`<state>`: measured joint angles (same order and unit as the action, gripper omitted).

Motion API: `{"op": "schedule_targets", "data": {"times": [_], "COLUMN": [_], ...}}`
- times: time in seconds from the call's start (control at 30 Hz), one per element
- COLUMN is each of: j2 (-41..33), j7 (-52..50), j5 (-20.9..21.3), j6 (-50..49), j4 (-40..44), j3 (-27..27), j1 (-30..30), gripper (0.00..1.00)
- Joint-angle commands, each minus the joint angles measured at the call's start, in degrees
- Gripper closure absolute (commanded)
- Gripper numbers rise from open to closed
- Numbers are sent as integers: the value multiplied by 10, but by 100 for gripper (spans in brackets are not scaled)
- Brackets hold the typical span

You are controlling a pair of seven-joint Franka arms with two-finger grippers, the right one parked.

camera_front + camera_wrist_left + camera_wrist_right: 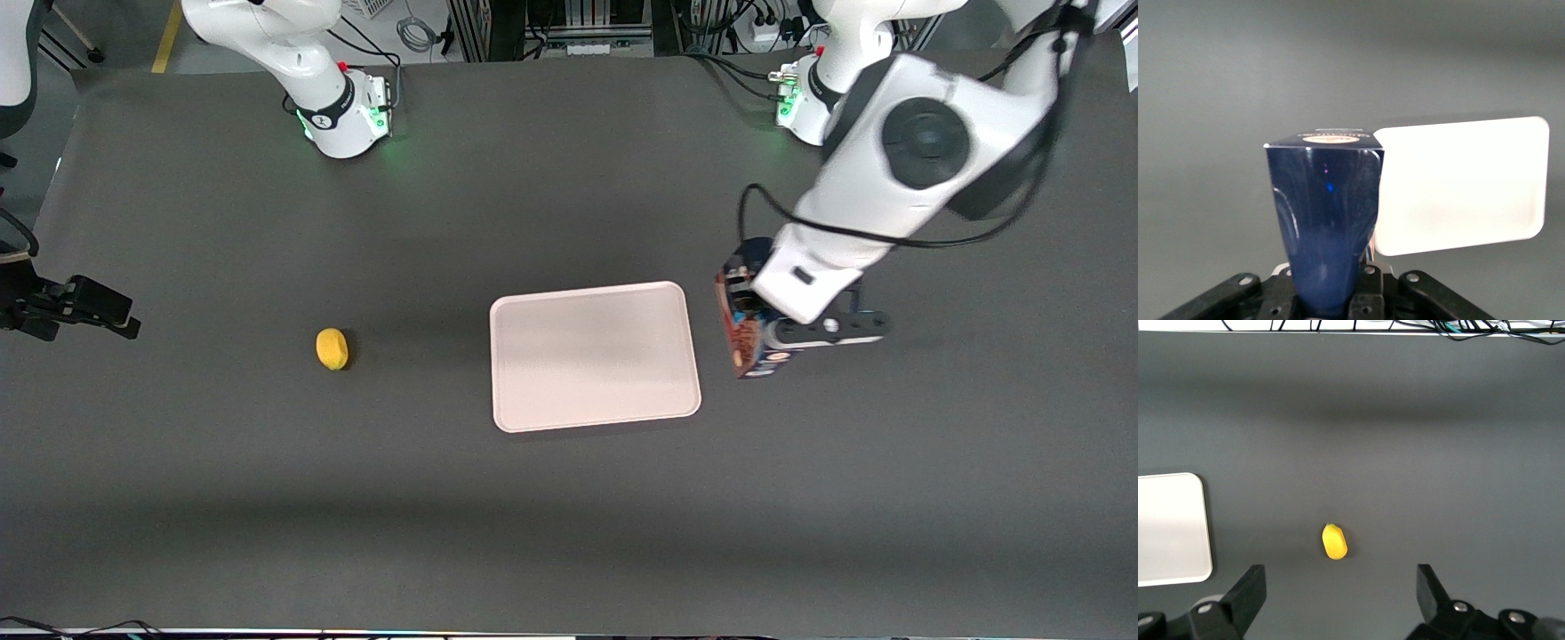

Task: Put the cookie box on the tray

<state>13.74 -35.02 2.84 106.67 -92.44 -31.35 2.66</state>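
The dark navy cookie box (736, 333) sits between the jaws of my left gripper (763, 333), which is shut on it. It hangs just off the short edge of the pale-pink tray (594, 356), on the side toward the working arm's end of the table. The wrist view shows the box (1328, 213) rising from the gripper (1328, 303), with its glossy blue face toward the camera and an orange mark on its end. Part of the tray (1465, 187) shows past the box. The tray holds nothing. Whether the box touches the table is not visible.
A small yellow rounded lump (332, 348) lies on the dark table toward the parked arm's end, well away from the tray; it also shows in the right wrist view (1334, 542). The arm bases (800, 98) stand farthest from the front camera.
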Motion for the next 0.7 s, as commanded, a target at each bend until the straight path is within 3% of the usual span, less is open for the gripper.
{"op": "schedule_targets", "data": {"times": [0.0,0.2,0.4,0.67], "j2": [38,91,129,156], "j7": [-116,-203,-227,-257], "j5": [58,128,187,234], "j6": [41,75,98,158], "j4": [-14,-20,-33,-70], "j3": [-55,-93,-112,-113], "j1": [2,-6,-13,-19], "gripper": [82,82,82,81]}}
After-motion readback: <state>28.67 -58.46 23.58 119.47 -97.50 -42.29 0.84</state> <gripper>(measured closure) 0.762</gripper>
